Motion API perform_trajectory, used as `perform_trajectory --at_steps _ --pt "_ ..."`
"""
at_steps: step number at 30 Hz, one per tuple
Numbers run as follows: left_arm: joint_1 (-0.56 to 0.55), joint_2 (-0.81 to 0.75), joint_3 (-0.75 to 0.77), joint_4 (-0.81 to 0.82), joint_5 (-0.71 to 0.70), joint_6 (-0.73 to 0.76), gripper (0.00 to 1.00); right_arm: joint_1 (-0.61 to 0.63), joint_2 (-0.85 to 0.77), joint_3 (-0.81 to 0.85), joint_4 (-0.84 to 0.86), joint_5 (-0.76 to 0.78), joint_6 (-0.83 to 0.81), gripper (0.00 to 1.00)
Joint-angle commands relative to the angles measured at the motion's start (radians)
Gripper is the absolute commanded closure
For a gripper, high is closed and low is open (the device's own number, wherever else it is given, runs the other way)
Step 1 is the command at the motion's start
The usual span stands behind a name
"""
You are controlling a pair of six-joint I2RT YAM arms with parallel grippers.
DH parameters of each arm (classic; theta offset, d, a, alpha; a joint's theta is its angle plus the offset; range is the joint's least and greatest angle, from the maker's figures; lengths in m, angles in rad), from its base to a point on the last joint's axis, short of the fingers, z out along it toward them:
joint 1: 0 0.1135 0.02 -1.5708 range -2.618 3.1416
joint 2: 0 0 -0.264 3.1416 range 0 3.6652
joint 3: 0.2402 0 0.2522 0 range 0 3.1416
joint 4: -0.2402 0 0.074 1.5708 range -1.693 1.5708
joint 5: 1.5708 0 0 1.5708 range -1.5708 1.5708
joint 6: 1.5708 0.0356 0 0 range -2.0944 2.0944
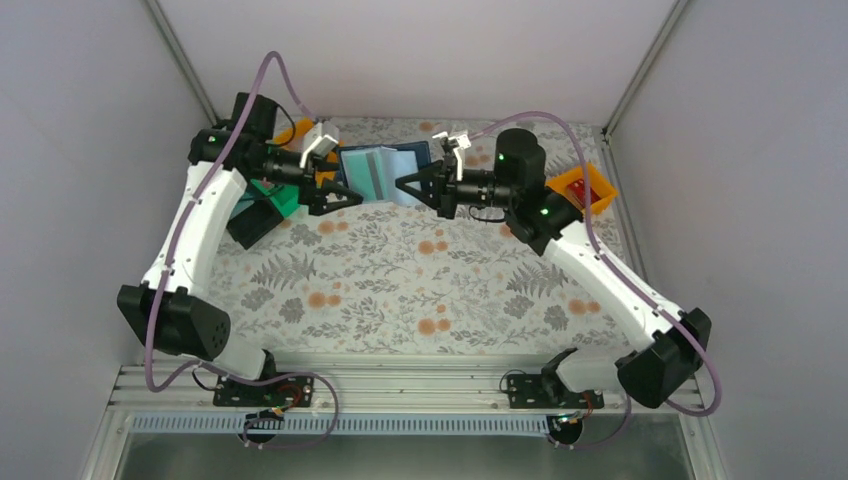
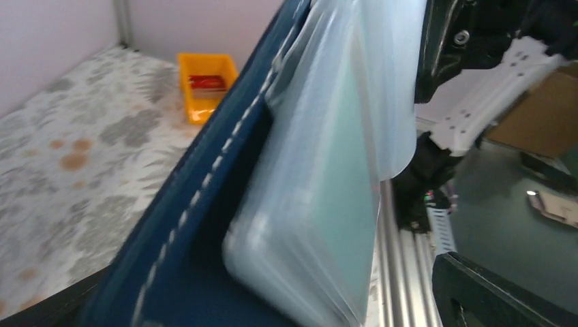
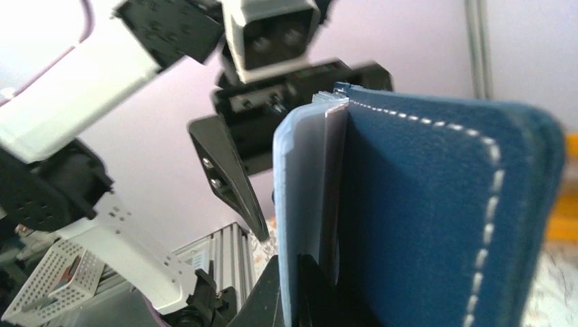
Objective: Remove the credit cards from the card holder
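The job looks part-way at best. The card holder (image 1: 380, 172) is open and held up off the counter (image 1: 400, 300) at the far middle, between the two arms. Its clear sleeves (image 2: 320, 170) are fanned out, and something pale green shows inside them; I take it for one of the credit cards (image 2: 327, 204), not yet drawn out, though the blur leaves that uncertain. Over on the right an orange bin (image 1: 588, 190) holds a flat red thing (perhaps a card already removed; too small to tell). Neither arm has a loose card in its grip, so by my reading the pulling-out is what remains, at least for whatever sits in those sleeves. The right tool (image 1: 408, 186) is closed on the holder. In its own wrist view the navy cover (image 3: 436, 218) and the sleeves rise straight up from between its fingers, and since nothing else supports the holder in the air, this grip must be carrying it. The left tool (image 1: 342, 196) faces it from the other side with its jaws spread wide and gripping nothing. The holder's cover and sleeves fill the space between them in the left wrist view. Seen from the right wrist, one of its black fingers (image 3: 228, 174) stands just beside the outermost sleeve with a sliver of wall showing between — near, but apart. So the holder lies inside the left tool's reach and is pinched only by the right.
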State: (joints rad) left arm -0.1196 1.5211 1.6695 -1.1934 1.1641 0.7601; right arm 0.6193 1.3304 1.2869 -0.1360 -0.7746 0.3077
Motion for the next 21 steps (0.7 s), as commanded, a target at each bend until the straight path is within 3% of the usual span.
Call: perform_trajectory --at_steps 1,6,7,8,11,13,14,15,19,21 --pt "-0.052 -0.033 0.007 0.046 0.081 -0.102 0.0 -0.001 -0.058 0.027 0.113 -0.13 -0.089 0.96" --pt "-0.113 -0.075 -0.012 0.158 0.147 -0.198 0.0 -0.001 -0.104 0.01 0.122 -0.158 -0.139 0.96" --pt "-0.141 -0.084 -0.013 0.159 0.146 -0.195 0.05 -0.001 -0.106 0.015 0.114 -0.159 -0.144 0.96" --pt "-0.161 -0.087 -0.009 0.149 0.149 -0.179 0.16 -0.001 -0.107 0.019 0.108 -0.163 -0.149 0.96" --pt "-0.173 -0.087 0.017 0.1 0.192 -0.136 0.65 0.0 -0.116 0.027 0.091 -0.162 -0.165 0.96" --pt "-0.172 -0.094 0.023 0.097 0.186 -0.125 0.89 -0.001 -0.117 0.036 0.073 -0.156 -0.175 0.96" --pt "-0.172 -0.099 0.026 0.098 0.181 -0.127 0.96 -0.001 -0.114 0.044 0.06 -0.15 -0.181 0.96" --pt "-0.172 -0.103 0.026 0.097 0.18 -0.13 0.97 -0.001 -0.109 0.052 0.038 -0.143 -0.189 0.94" --pt "-0.173 -0.13 0.012 0.117 0.137 -0.124 0.98 -0.004 -0.113 0.101 -0.097 -0.03 -0.248 0.56" --pt "-0.172 -0.147 0.015 0.14 0.056 -0.137 0.98 -0.012 -0.144 0.116 -0.145 0.008 -0.287 0.44"
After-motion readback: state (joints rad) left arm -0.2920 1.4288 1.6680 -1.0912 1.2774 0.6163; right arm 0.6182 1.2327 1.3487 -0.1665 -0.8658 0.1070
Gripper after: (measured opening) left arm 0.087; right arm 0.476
